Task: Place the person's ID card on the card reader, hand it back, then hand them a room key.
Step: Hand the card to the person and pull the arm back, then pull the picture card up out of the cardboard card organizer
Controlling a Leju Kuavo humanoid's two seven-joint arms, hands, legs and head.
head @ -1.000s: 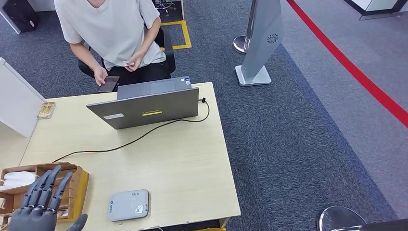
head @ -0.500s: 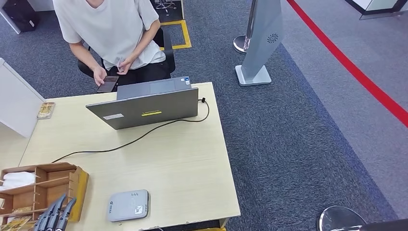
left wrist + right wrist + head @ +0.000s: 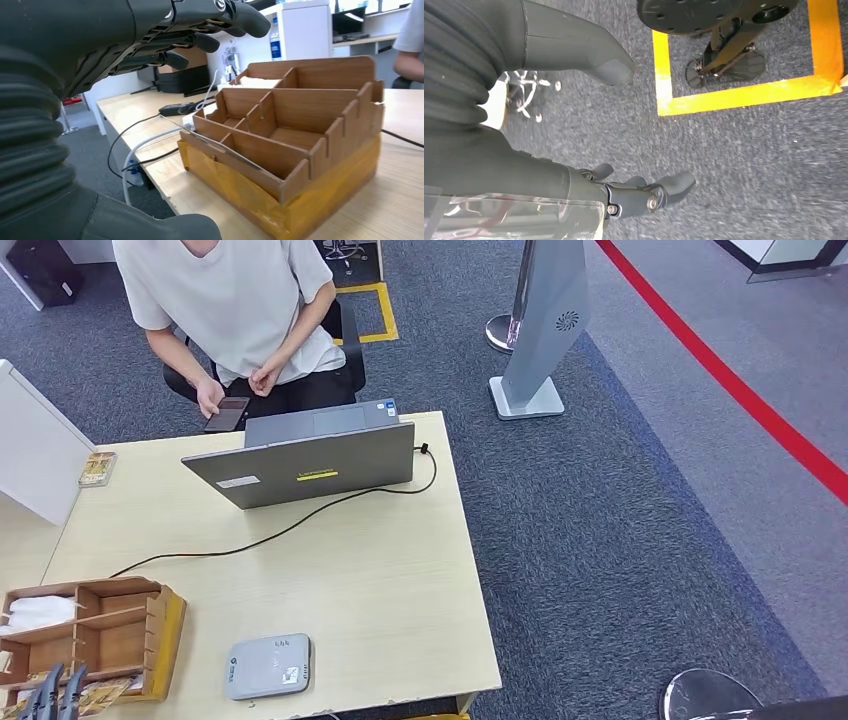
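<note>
The grey card reader (image 3: pixel 267 666) lies near the table's front edge. To its left stands a wooden organizer (image 3: pixel 95 635) (image 3: pixel 300 145) with patterned cards (image 3: pixel 100 692) in its front slot. My left hand (image 3: pixel 55 698) (image 3: pixel 125 45) hovers at the organizer's near side, fingers spread and holding nothing. My right hand (image 3: pixel 524 165) hangs over the carpet, fingers apart and empty. A person in a white shirt (image 3: pixel 235 300) sits beyond the table, holding a phone (image 3: pixel 226 413) in one hand; the other hand (image 3: pixel 266 376) is by their lap, and I cannot make out the ID card.
An open grey laptop (image 3: pixel 300 470) stands at the table's far edge, its black cable (image 3: pixel 250 540) running across the tabletop (image 3: pixel 380 580). A small patterned box (image 3: pixel 96 469) sits far left by a white partition (image 3: pixel 35 450). A grey pillar stand (image 3: pixel 545 330) is on the carpet to the right.
My left hand has dropped from above the organizer to the picture's bottom edge. The person has lowered the hand that held a small card down toward the phone.
</note>
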